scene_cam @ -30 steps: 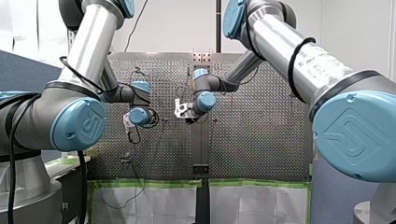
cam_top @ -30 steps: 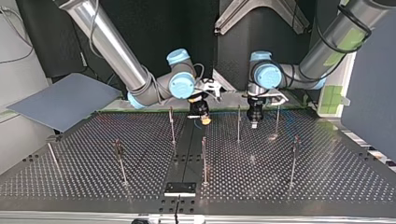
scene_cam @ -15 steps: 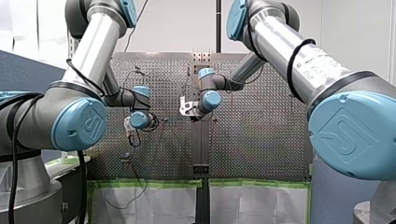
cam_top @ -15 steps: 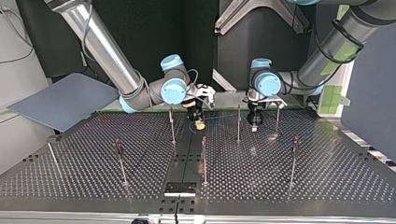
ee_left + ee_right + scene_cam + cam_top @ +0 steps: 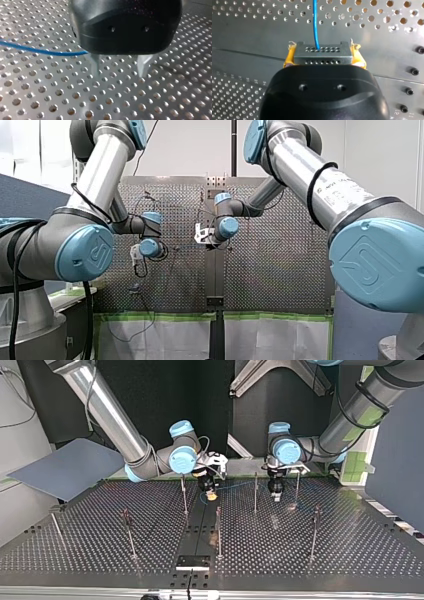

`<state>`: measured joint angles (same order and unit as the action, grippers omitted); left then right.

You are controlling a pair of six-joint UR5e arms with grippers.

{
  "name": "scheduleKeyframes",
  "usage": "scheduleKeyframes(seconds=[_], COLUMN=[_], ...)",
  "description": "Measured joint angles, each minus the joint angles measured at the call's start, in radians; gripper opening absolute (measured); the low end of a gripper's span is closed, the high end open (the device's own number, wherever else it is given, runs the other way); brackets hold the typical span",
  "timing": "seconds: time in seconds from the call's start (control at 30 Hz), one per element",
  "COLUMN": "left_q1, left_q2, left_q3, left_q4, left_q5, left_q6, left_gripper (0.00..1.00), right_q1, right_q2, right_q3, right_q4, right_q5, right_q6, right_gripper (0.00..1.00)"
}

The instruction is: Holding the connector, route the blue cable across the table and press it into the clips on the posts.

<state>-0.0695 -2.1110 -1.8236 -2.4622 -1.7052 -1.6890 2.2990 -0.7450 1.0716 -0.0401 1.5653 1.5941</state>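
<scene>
The jaws of my right gripper point(image 5: 211, 494) are clamped on the grey perforated plastic connector point(image 5: 322, 57). Those of my left gripper point(image 5: 119, 68) stand apart, with the thin blue cable point(image 5: 37, 50) beside them. Within the last second the connector has drawn away from the thin metal post point(image 5: 255, 492), tightening the cable past it; probably no clip holds it yet.

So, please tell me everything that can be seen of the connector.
The connector is a dark grey block, plastic by its look, with two rows of tiny holes on its face. My right gripper holds it between its yellow pads, above the perforated table. The blue cable leaves one upper hole, straight ahead.
</scene>
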Motion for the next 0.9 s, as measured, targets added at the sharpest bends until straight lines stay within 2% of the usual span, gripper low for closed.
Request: scheduleKeyframes(seconds=[0.17, 0.33, 0.47, 0.63, 0.77, 0.9], left_q1=[-0.006, -0.018, -0.026, -0.041, -0.061, -0.09], left_q2=[0.001, 0.024, 0.054, 0.093, 0.128, 0.162], left_q3=[-0.001, -0.021, -0.051, -0.09, -0.125, -0.159], left_q4=[-0.047, -0.088, -0.106, -0.085, -0.083, -0.097], left_q5=[-0.047, -0.088, -0.099, -0.086, -0.065, -0.08], left_q6=[0.041, 0.05, 0.033, -0.004, -0.03, -0.057], left_gripper=[1.0, 1.0, 1.0, 1.0, 1.0, 1.0], right_q1=[0.0, -0.002, -0.008, -0.01, -0.007, -0.005], right_q2=[0.0, 0.0, 0.0, 0.0, 0.0, 0.0], right_q3=[0.0, 0.0, 0.0, 0.0, 0.0, 0.0], right_q4=[0.001, 0.001, 0.002, 0.003, 0.006, 0.008], right_q5=[-0.001, -0.003, -0.003, -0.003, -0.003, -0.004], right_q6=[0.0, 0.0, 0.0, 0.0, -0.002, -0.003], right_gripper=[0.0, 0.0, 0.0, 0.0, 0.0, 0.0])
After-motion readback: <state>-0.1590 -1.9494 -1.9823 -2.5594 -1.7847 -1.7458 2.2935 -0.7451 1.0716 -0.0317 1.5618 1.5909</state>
